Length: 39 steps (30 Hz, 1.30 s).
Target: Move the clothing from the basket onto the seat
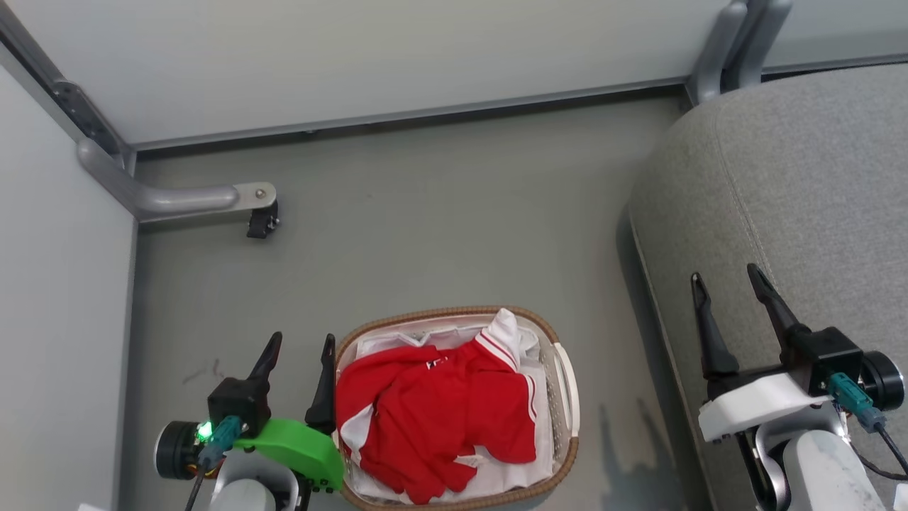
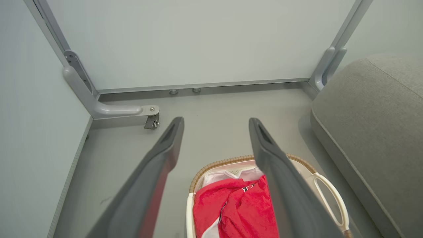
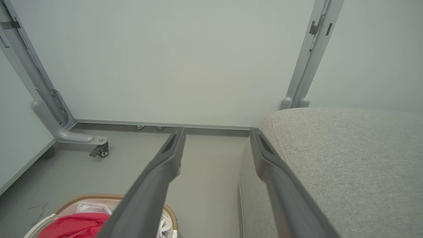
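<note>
The red clothing [image 1: 440,419] with white trim lies bunched in the basket [image 1: 566,397], an oval white one with a brown woven rim, on the floor at the bottom middle. The clothing [image 2: 234,211] and basket [image 2: 330,195] also show below my left fingers, and the clothing [image 3: 74,226] and basket [image 3: 99,197] sit at the bottom left of the right wrist view. My left gripper [image 1: 301,348] is open and empty just left of the basket's rim. My right gripper [image 1: 731,284] is open and empty over the near edge of the grey seat [image 1: 801,184].
White panel walls close in the back and left. A grey frame leg with a caster [image 1: 261,223] juts out at the far left, and a second post [image 1: 731,42] stands behind the seat. Bare grey floor [image 1: 440,227] lies between basket, wall and seat.
</note>
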Motion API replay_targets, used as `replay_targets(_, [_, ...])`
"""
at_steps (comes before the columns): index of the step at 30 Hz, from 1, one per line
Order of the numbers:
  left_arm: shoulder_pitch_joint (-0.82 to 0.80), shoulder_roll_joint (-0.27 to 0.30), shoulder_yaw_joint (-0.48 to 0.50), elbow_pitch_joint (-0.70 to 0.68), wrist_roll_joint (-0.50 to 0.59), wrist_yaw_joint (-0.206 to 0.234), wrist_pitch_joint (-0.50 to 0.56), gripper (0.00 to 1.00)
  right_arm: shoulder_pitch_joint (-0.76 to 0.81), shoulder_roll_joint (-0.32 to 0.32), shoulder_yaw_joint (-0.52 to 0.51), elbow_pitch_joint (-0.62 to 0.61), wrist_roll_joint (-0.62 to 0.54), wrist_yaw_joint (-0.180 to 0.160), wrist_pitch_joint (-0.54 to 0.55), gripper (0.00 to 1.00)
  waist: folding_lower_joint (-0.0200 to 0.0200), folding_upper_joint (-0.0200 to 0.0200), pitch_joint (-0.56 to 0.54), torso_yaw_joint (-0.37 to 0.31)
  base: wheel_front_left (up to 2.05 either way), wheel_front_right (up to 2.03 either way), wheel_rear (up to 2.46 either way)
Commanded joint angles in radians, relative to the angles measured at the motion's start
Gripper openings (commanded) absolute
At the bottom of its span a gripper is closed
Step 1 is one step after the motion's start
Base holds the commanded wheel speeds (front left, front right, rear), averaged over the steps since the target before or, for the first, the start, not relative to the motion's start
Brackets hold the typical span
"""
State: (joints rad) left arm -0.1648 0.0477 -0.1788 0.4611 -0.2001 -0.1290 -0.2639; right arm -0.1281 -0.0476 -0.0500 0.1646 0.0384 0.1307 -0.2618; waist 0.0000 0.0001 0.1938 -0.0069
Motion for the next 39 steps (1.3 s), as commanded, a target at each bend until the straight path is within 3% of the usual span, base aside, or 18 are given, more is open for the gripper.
replay_targets(1, [-0.042,0.005,-0.008,0.028,0.016,-0.003,-0.001,1.0,-0.027,-0.005,0.002,-0.005,0.013,0.0,-0.005,1.0,0.0,-0.0001,0.096,-0.048,0.0,0.0,0.0])
replay_targets(13, [-0.267,0.031,-0.076,0.356,0.098,-0.003,-0.001,1.0,-0.159,-0.004,0.063,-0.032,0.076,0.0,-0.005,1.0,0.0,-0.0001,0.355,-0.161,0.0,0.0,0.0])
replay_targets(23, [-0.41,0.043,-0.136,0.643,0.136,0.0,0.002,1.0,-0.206,-0.004,0.106,-0.042,0.125,0.0,-0.005,1.0,0.0,-0.0001,0.457,-0.217,0.0,0.0,0.0])
replay_targets(39, [-0.51,0.086,-0.131,0.799,0.106,0.062,0.048,1.0,-0.228,-0.004,0.164,-0.051,0.187,0.0,-0.005,1.0,0.0,-0.0001,0.529,-0.28,0.0,0.0,0.0])
